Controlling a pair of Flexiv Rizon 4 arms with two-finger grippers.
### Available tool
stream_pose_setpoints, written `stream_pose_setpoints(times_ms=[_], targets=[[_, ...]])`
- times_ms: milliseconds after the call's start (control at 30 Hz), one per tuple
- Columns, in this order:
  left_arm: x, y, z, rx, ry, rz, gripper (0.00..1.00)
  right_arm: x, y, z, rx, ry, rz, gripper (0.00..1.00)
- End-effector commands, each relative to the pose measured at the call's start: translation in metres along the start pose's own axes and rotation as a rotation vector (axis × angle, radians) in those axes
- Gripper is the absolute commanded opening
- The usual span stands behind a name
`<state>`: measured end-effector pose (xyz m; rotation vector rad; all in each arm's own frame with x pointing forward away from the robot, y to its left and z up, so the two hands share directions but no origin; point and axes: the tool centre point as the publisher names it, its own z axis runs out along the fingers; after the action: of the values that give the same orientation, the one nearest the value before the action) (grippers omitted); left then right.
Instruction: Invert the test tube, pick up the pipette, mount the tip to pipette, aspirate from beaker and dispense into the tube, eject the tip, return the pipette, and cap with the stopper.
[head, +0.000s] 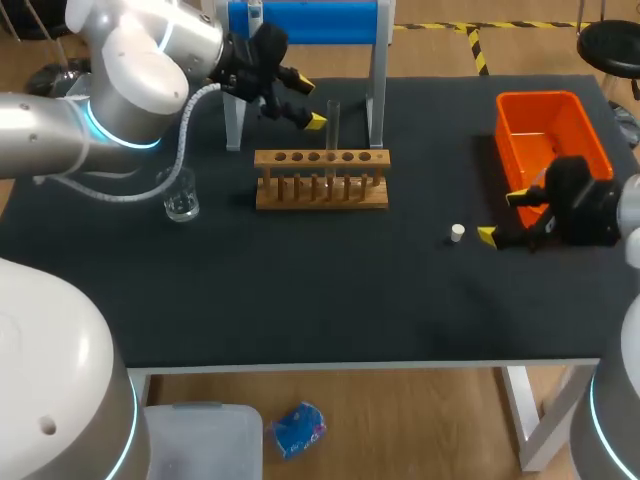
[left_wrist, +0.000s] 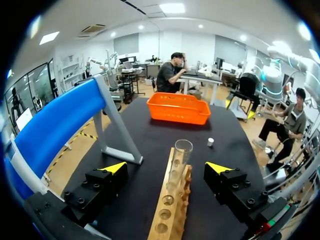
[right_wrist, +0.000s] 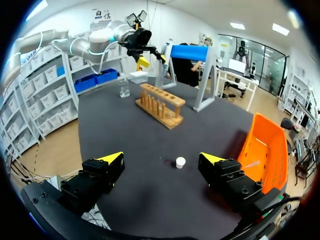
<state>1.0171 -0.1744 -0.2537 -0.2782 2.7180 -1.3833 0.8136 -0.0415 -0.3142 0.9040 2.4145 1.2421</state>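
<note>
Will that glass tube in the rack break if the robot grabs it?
The test tube looks like thin clear glass, so hard squeezing may crack it. Its smooth wall could slip in the left hand. Standing tall above the wooden rack, it might tilt if pushed sideways.

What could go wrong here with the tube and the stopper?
1. The tube stands tall and loose in the rack, ahead of the open left gripper. An off-centre grip could tilt it or drag the rack.
2. The stopper is small and lies free ahead of the open right gripper. A finger could easily knock it away across the table.
</note>
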Motion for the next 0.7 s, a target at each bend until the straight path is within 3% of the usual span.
stream_pose_setpoints(times_ms=[33, 700], targets=[[-0.004, -0.001, 0.006, -0.005, 0.004, -0.003, 1.00, -0.004, -0.004, 0.006, 0.015, 0.000, 0.011, 1.00], [-0.002, -0.001, 0.008, -0.018, 0.010, 0.001, 1.00, -0.014, -0.037, 0.026, 0.125, -0.071, 0.036, 1.00]])
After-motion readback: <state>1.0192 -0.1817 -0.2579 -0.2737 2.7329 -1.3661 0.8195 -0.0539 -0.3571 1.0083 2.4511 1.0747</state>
